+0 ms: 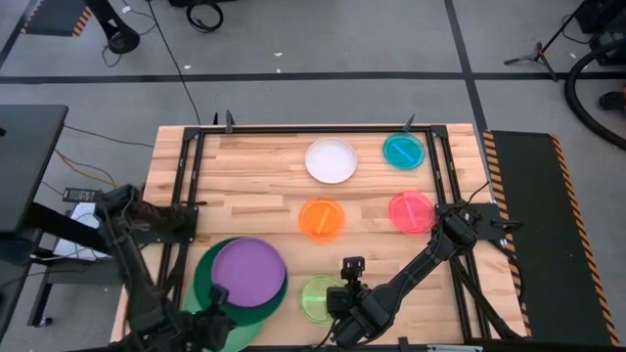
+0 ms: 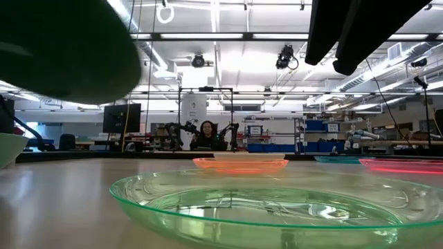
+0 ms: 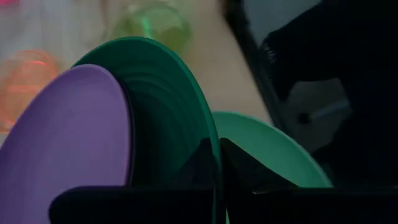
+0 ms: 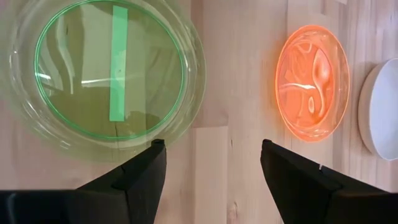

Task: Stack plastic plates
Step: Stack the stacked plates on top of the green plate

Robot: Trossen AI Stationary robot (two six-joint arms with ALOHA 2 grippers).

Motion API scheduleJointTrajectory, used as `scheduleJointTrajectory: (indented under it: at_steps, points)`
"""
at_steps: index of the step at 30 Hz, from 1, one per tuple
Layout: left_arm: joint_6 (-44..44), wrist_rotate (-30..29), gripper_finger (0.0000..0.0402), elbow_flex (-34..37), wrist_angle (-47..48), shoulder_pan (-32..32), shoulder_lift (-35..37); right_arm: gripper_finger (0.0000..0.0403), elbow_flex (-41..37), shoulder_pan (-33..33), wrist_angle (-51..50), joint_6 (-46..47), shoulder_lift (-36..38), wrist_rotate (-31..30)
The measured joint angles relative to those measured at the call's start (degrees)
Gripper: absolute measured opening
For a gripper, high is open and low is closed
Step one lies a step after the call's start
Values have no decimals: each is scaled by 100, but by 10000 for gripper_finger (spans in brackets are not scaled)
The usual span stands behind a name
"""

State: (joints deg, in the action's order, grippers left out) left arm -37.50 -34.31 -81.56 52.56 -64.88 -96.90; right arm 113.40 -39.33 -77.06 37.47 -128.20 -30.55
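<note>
My left gripper (image 1: 213,325) is at the table's near left corner, shut on the dark green plate (image 1: 217,284), which carries the purple plate (image 1: 248,272). The light green plate (image 3: 273,146) lies below them. My right gripper (image 4: 211,152) hovers open just right of the lime plate (image 4: 109,74), touching nothing. On the table rest the orange plate (image 1: 322,219), pink plate (image 1: 411,211), white plate (image 1: 331,160) and teal plate (image 1: 403,151). The black plate is not in view. My left gripper pinches the dark green plate by its near rim (image 3: 212,146), with one finger (image 3: 245,168) on each face. The fingers slant steeply down from the table's near side. The plate shows high above the table top in the low view (image 2: 62,48), and the purple plate (image 3: 68,137) lies on it.
Black frame rails run along the left (image 1: 186,186), far (image 1: 313,128) and right (image 1: 445,176) sides of the wooden top. Bare wood lies between the purple plate and the orange plate. A person (image 2: 206,135) sits far behind the table.
</note>
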Motion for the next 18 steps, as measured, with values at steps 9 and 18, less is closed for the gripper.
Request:
scheduleJointTrajectory:
  at_steps: [9, 18]
  points:
    - [-722, -133, 18, 0, -8, -518, 0, 265, -2, 0, 11, 197, 0, 7]
    - [-1551, 362, 18, 0, -105, -617, -5, 265, -2, 5, 11, 146, -1, 7]
